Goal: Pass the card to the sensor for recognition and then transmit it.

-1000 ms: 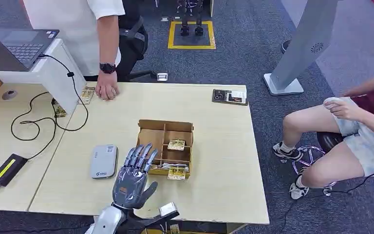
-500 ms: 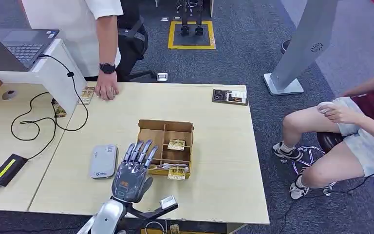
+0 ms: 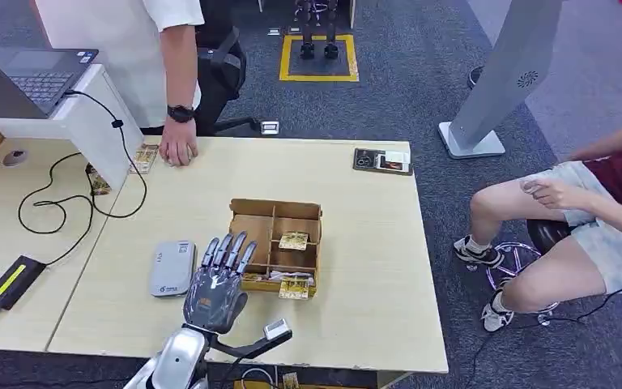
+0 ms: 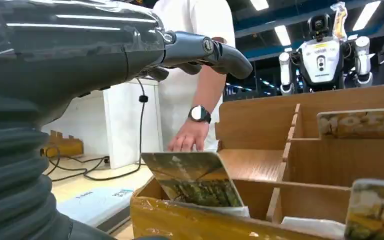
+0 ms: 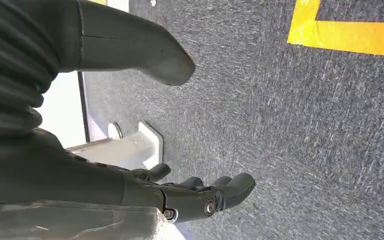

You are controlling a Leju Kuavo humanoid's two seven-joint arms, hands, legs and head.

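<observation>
Head view: the left hand, fingers spread and holding nothing, hovers beside the wooden box. Left wrist view: a card leans upright in the near compartment; a careless grab could tip it. Right wrist view: the right hand hangs empty, loosely apart, above carpet

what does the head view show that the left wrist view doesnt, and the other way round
Head view alone: the laptop and a seated person. Left wrist view alone: a white humanoid robot in the background, and a card seen close up, leaning at the box's near wall. Both: the left hand, open, the wooden divided box, and the standing person's hand with a watch.
</observation>
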